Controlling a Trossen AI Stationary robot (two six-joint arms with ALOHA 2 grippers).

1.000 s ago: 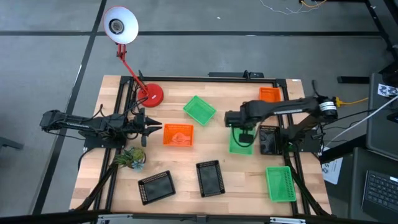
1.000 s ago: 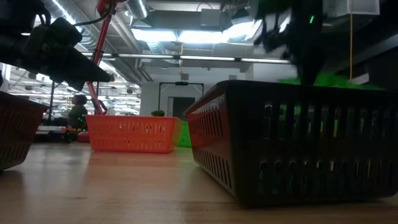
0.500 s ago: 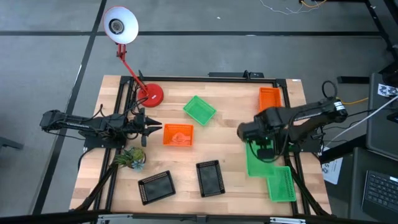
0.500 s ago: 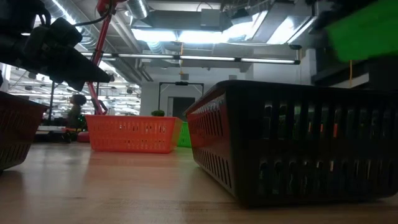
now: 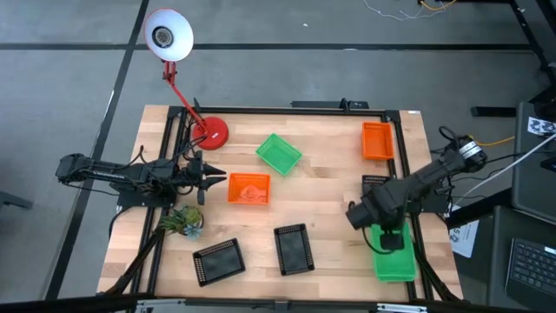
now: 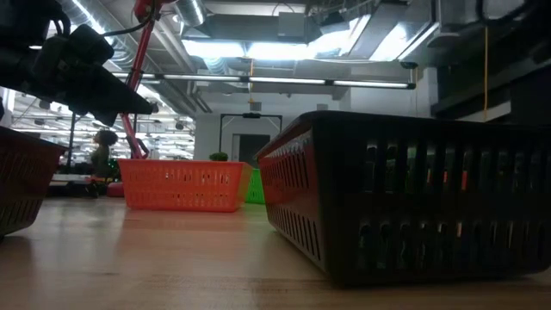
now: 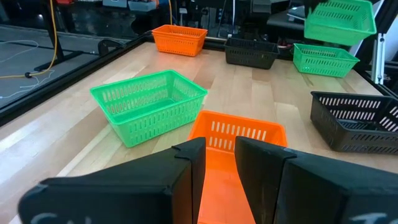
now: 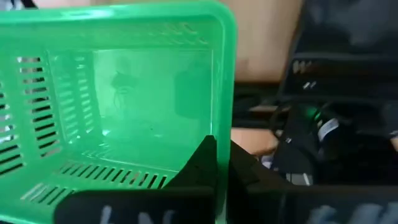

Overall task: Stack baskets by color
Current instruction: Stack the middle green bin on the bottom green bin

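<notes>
High view: right gripper [image 5: 388, 238] holds green basket [image 5: 383, 235].

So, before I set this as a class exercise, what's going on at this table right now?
The right gripper is shut on a green plastic mesh basket, holding it in the air above another green mesh basket at the table's near right corner, apparently to stack them. The left gripper waits beside an orange mesh basket mid-table. A third green basket, another orange one and several black baskets lie unstacked.
</notes>
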